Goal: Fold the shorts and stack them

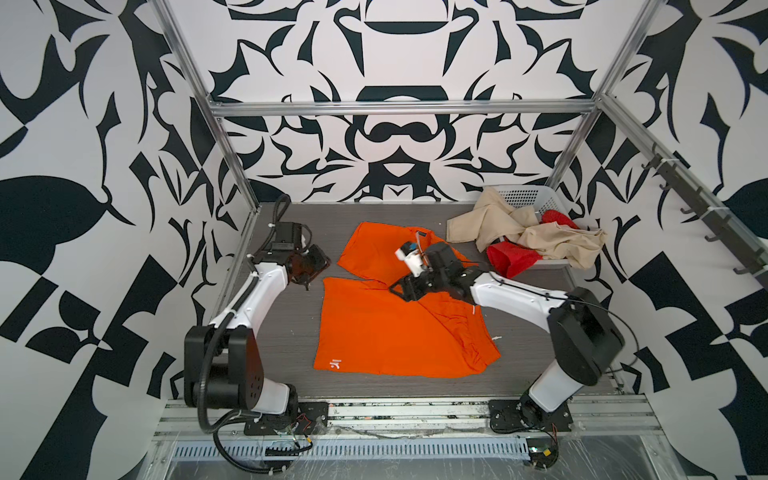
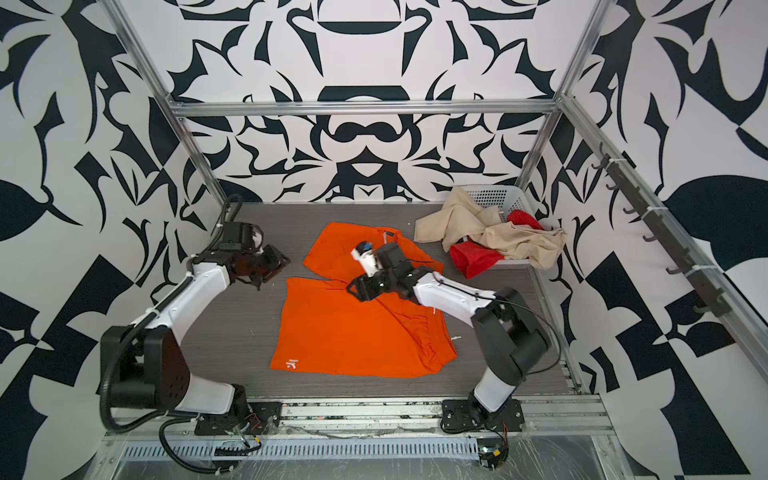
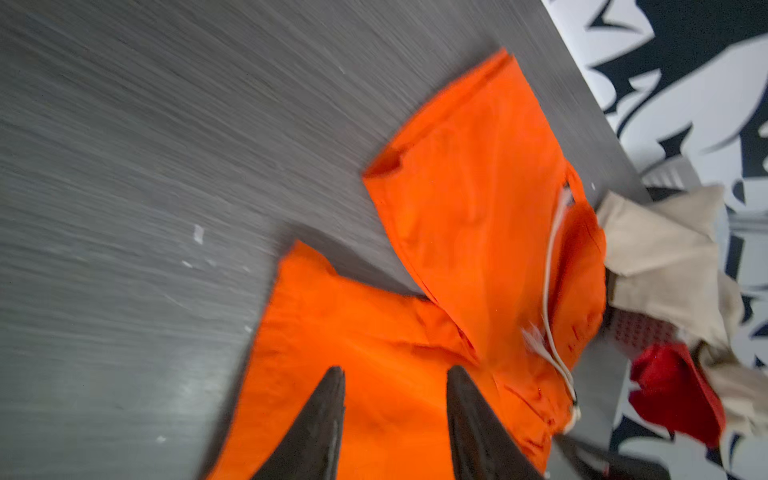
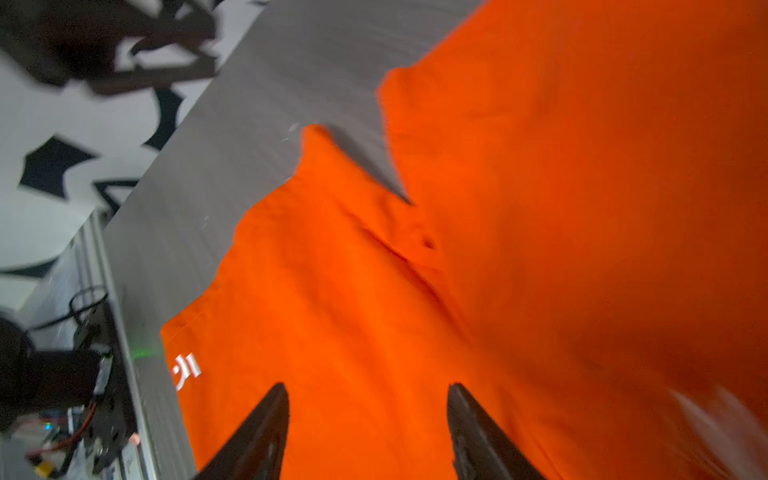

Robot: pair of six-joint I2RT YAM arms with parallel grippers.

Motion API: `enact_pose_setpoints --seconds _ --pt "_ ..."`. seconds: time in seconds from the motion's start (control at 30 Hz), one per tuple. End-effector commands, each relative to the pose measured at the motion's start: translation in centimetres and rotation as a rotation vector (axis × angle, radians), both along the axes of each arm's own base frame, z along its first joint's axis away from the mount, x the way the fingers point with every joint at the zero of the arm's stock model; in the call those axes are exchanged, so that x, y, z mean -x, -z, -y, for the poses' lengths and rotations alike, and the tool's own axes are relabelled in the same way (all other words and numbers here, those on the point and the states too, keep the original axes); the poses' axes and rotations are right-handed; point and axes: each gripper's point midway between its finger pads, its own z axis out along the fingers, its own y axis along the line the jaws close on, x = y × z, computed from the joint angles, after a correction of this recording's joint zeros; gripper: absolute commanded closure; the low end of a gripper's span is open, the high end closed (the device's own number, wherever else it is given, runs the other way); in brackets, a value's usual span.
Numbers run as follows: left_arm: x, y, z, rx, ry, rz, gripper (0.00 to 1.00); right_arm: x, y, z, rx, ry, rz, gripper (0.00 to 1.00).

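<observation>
The orange shorts (image 1: 386, 332) (image 2: 345, 328) lie spread flat mid-table, both legs pointing left and the waistband on the right. A small white logo (image 1: 335, 365) marks the near leg's corner. My left gripper (image 1: 309, 266) (image 3: 397, 370) hovers left of the far leg, open and holding nothing. My right gripper (image 1: 401, 291) (image 4: 368, 386) hangs over the crotch between the legs, also open and empty. The beige shorts (image 1: 490, 224) and the red shorts (image 1: 511, 257) lie crumpled together at the back right.
A white perforated basket (image 1: 528, 197) stands in the back right corner, with beige and red cloth spilling over its front. Metal frame posts and patterned walls close the table on three sides. A white drawstring (image 3: 552, 291) trails from the orange waistband.
</observation>
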Motion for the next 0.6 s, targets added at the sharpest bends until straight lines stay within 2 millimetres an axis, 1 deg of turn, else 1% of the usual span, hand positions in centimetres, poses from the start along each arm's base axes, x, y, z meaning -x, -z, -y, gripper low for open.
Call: enact_pose_setpoints --seconds 0.0,0.07,0.13,0.2,0.3,0.33,0.37,0.43,0.5,0.57 --pt "2.8 4.7 3.2 0.034 0.029 -0.144 0.58 0.0 1.5 5.6 0.038 0.285 -0.143 0.37" --pt "3.3 6.7 3.7 0.044 0.019 -0.192 0.61 0.8 3.2 8.2 0.096 0.353 -0.197 0.38" --pt "3.8 8.6 3.6 0.045 -0.004 -0.233 0.62 1.8 4.7 9.6 0.162 0.376 -0.227 0.38" --pt "4.5 10.1 2.8 0.008 -0.023 -0.269 0.63 2.6 6.1 10.3 0.201 0.391 -0.263 0.38" --pt "5.8 12.0 1.1 -0.014 -0.074 -0.337 0.63 3.1 7.8 10.8 0.225 0.414 -0.299 0.38" --pt "6.3 12.5 0.2 -0.013 -0.107 -0.356 0.64 3.1 8.3 10.9 0.232 0.421 -0.303 0.39" --pt "6.8 13.0 -0.6 -0.009 -0.135 -0.37 0.67 3.2 8.6 10.8 0.239 0.419 -0.303 0.39" --pt "7.5 13.4 -2.3 -0.009 -0.184 -0.386 0.68 3.3 9.2 10.0 0.258 0.381 -0.295 0.38" --pt "8.3 13.7 -3.5 -0.002 -0.217 -0.407 0.67 3.5 9.8 8.7 0.287 0.343 -0.29 0.37" --pt "8.6 13.5 -4.5 0.005 -0.246 -0.411 0.66 3.3 10.5 7.1 0.283 0.32 -0.289 0.37"
